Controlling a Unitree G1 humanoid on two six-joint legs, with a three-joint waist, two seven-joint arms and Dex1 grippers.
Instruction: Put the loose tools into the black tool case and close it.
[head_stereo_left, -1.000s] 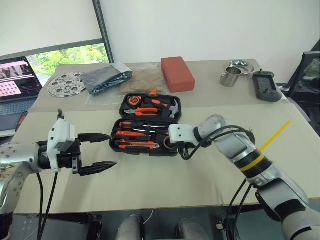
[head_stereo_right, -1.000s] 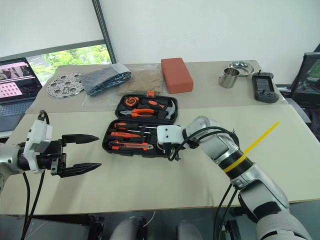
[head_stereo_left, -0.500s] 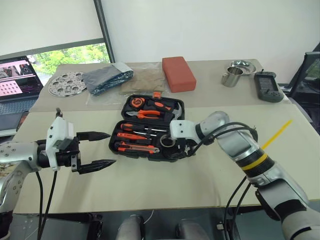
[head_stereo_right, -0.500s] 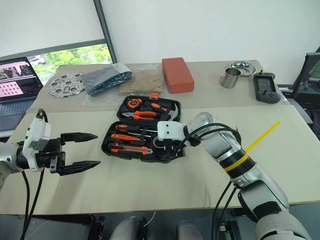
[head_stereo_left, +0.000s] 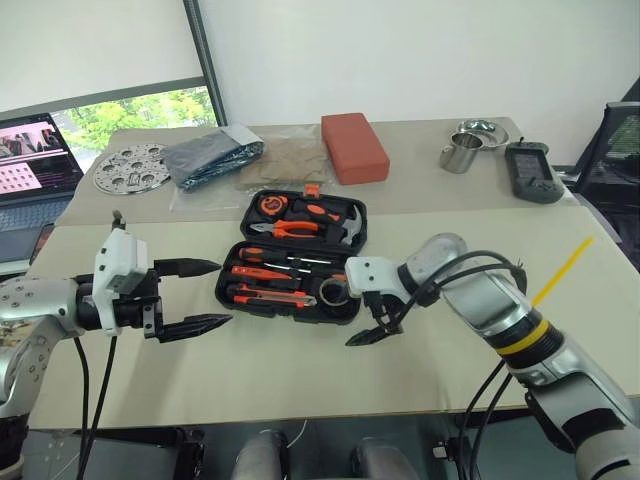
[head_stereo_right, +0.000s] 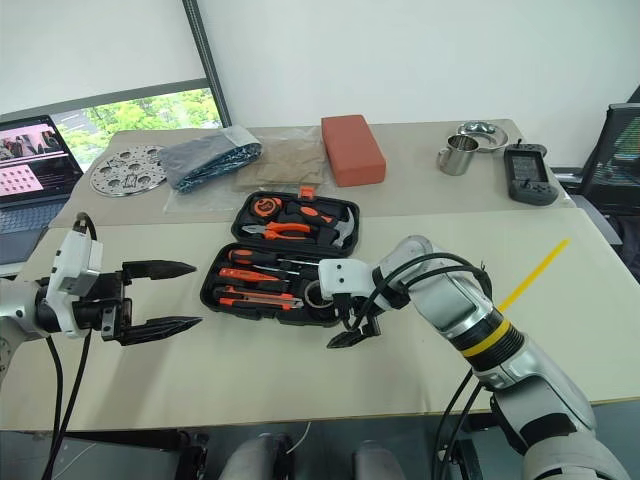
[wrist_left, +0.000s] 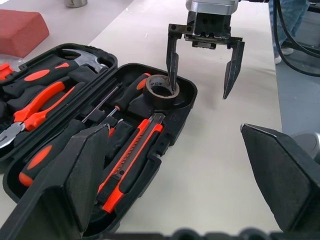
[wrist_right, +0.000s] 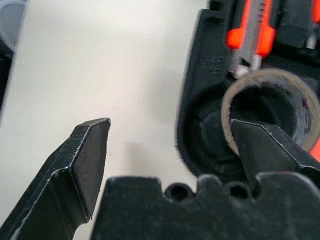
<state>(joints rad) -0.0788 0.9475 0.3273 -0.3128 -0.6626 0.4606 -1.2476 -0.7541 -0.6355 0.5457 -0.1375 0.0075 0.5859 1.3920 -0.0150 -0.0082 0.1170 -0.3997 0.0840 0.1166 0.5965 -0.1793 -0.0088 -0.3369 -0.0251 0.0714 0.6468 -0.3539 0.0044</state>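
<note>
Since a second ago the right gripper (head_stereo_left: 372, 322) has spread its fingers and backed off the grey roll (wrist_left: 162, 86), apparently now seated in the black tool case (head_stereo_left: 292, 262), which lies open mid-tabletop. Left gripper (head_stereo_left: 200, 295) hovers spread and empty near the tabletop's left edge.
</note>
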